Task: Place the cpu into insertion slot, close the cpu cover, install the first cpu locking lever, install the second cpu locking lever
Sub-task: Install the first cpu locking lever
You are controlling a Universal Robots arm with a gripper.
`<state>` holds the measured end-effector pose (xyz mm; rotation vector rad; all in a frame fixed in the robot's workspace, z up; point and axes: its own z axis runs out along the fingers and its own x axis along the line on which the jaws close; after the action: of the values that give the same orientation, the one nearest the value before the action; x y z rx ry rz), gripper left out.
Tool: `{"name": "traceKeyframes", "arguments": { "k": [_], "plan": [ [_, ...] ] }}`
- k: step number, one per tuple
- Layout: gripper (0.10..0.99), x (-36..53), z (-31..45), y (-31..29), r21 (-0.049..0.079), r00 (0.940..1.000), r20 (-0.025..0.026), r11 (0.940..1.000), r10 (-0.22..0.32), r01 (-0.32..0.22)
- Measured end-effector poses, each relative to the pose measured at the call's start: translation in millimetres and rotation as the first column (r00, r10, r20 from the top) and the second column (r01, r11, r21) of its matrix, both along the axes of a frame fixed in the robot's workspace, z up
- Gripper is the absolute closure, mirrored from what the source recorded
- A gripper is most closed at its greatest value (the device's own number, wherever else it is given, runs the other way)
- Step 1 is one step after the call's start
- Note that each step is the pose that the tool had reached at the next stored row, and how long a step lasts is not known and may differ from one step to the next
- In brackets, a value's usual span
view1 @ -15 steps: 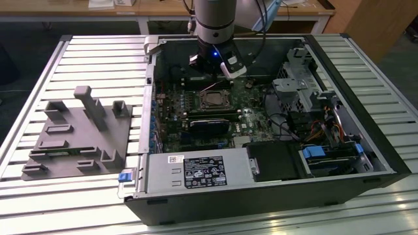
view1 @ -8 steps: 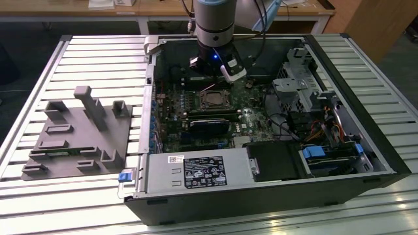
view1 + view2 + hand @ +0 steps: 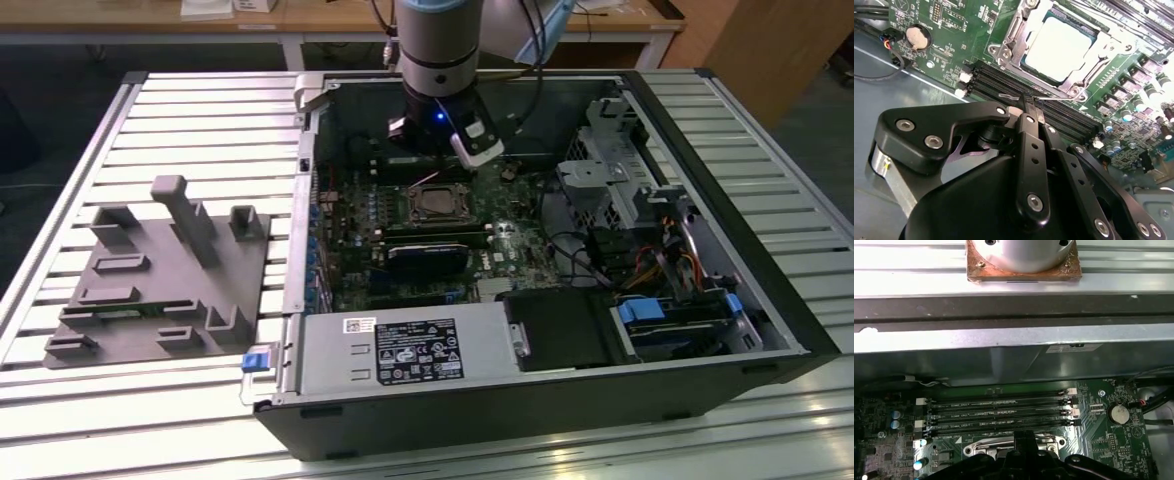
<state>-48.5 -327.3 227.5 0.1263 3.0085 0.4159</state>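
Note:
The cpu (image 3: pixel 1061 47) lies flat in the insertion slot (image 3: pixel 1074 90), its pale metal top facing up. The silvery cpu cover (image 3: pixel 1016 32) is down around it as a frame. In the second wrist view my gripper (image 3: pixel 1032 104) has its black fingers pressed together on a thin wire locking lever (image 3: pixel 1056 98), which runs along the socket's edge beside the memory slots. In the exterior view the gripper (image 3: pixel 438 172) hangs just behind the socket (image 3: pixel 434 204) inside the open computer case. The first wrist view has the fingertips (image 3: pixel 1026 440) over the socket rim (image 3: pixel 985 447).
Long black memory slots (image 3: pixel 996 412) lie between the socket and the case wall (image 3: pixel 1004 340). A coin battery (image 3: pixel 916 36) sits on the board. The power supply (image 3: pixel 400 350) and drive cage (image 3: pixel 667 320) flank the case front. A grey fixture block (image 3: pixel 160 270) stands on the table at the exterior view's left.

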Motion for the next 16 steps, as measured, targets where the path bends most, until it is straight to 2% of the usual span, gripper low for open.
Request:
{"name": "traceKeyframes", "arguments": {
  "k": [1, 4, 10, 16],
  "plan": [
    [0.98, -0.1, -0.5, -0.2, 0.0, 1.0, 0.0031, 1.0, 0.0, 0.0],
    [0.98, -0.5, -3.1, -0.5, 0.003, 1.0, 0.0082, 1.0, 0.0, 0.0],
    [0.98, -0.9, -6.2, -0.5, 0.004, 0.9998, 0.0106, 0.9999, -0.016, 0.016],
    [0.98, -2.2, -9.0, -0.4, 0.01, 0.9991, 0.0247, 0.9993, -0.035, 0.035]
  ]
}}
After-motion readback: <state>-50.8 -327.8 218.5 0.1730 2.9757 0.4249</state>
